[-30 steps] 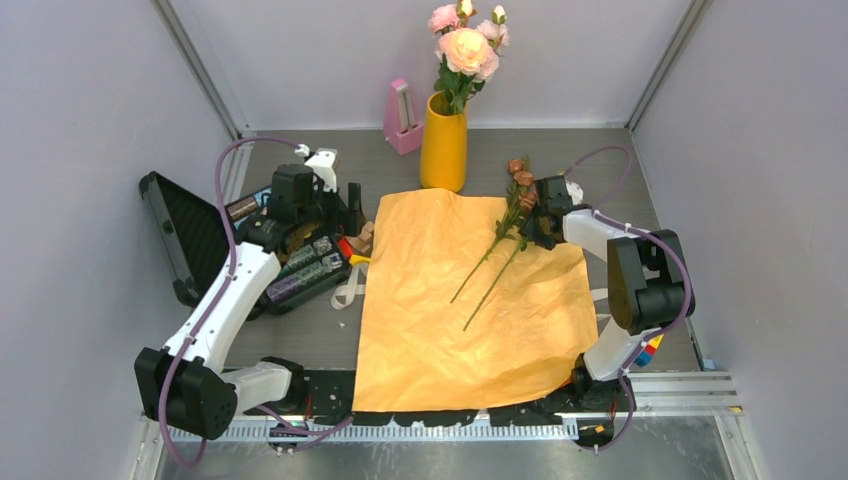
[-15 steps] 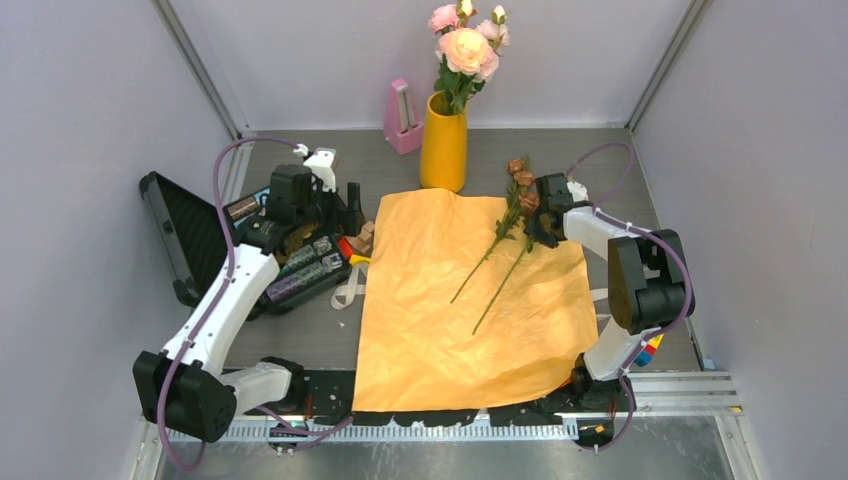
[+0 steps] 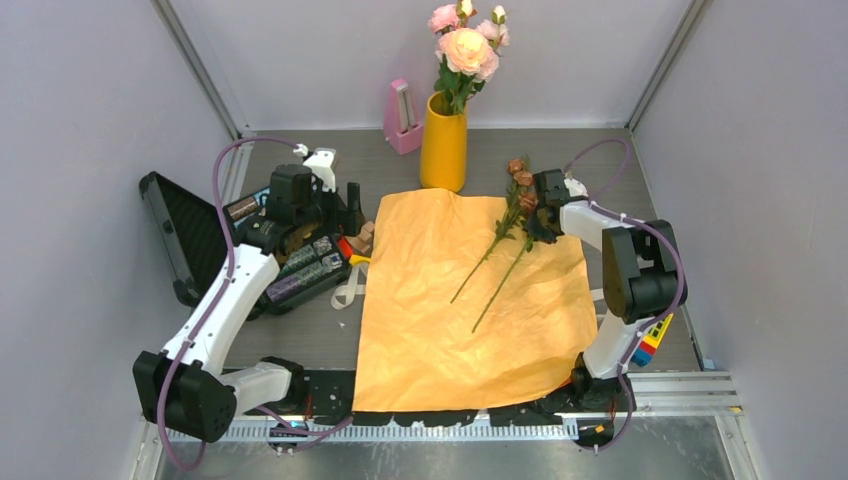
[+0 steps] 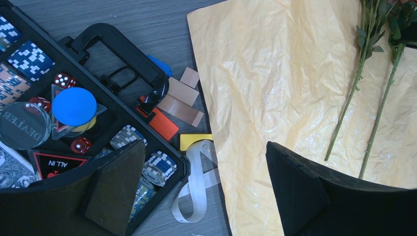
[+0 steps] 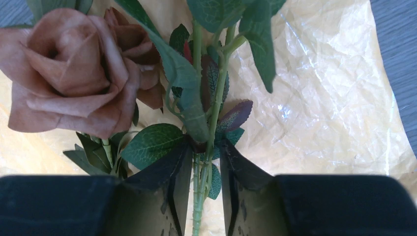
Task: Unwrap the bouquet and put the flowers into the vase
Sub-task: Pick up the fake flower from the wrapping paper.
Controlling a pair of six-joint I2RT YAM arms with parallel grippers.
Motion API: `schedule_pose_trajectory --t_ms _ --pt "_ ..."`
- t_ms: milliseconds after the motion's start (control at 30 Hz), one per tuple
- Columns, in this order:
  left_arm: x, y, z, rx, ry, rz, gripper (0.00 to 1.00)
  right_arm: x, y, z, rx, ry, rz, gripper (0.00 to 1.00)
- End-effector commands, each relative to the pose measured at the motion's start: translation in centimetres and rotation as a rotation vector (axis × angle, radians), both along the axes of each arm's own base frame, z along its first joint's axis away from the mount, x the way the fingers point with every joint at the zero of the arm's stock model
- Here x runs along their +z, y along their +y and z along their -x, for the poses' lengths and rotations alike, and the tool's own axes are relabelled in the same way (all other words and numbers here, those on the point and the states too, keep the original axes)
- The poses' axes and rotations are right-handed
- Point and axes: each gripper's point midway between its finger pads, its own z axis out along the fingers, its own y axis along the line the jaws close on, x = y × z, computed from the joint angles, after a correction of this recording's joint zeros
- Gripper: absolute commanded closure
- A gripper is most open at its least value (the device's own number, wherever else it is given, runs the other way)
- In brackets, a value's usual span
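Note:
The bouquet is undone: its crinkled orange paper [image 3: 440, 310] lies spread flat on the table. Pale pink flowers [image 3: 465, 48] stand in the yellow vase [image 3: 443, 145] behind it. Two long stems of brownish roses [image 3: 520, 180] lie on the paper's right part. My right gripper [image 3: 540, 212] sits low over them. In the right wrist view its jaws [image 5: 205, 147] straddle the green stems [image 5: 199, 196] just below a brown rose [image 5: 74, 69], with small gaps on both sides. My left gripper [image 3: 345, 212] hovers wide open with nothing in it over the paper's left edge [image 4: 275, 98].
An open black case of poker chips [image 3: 300, 265] lies at the left, with small coloured blocks [image 4: 179, 101] and the beige ribbon [image 4: 196, 187] beside it. A pink metronome [image 3: 402, 115] stands left of the vase. Grey walls close in the table.
The right gripper's jaws have narrowed around the stems, and the wrist has edged slightly toward the back. The left arm has not moved.

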Motion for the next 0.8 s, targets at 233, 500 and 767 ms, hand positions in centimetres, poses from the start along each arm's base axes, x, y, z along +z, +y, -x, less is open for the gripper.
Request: schedule_pose_trajectory --t_ms 233,500,767 --pt "2.0 -0.2 -0.1 -0.009 -0.074 0.015 0.04 2.3 -0.8 -1.3 -0.04 -0.071 0.034 0.99" --pt "2.1 -0.2 0.0 -0.009 -0.077 0.018 0.04 4.7 -2.3 -0.7 -0.074 -0.132 0.072 1.0" --pt "2.1 -0.4 0.0 -0.015 -0.076 0.025 0.05 7.9 -3.3 -0.2 -0.1 -0.228 0.095 1.0"
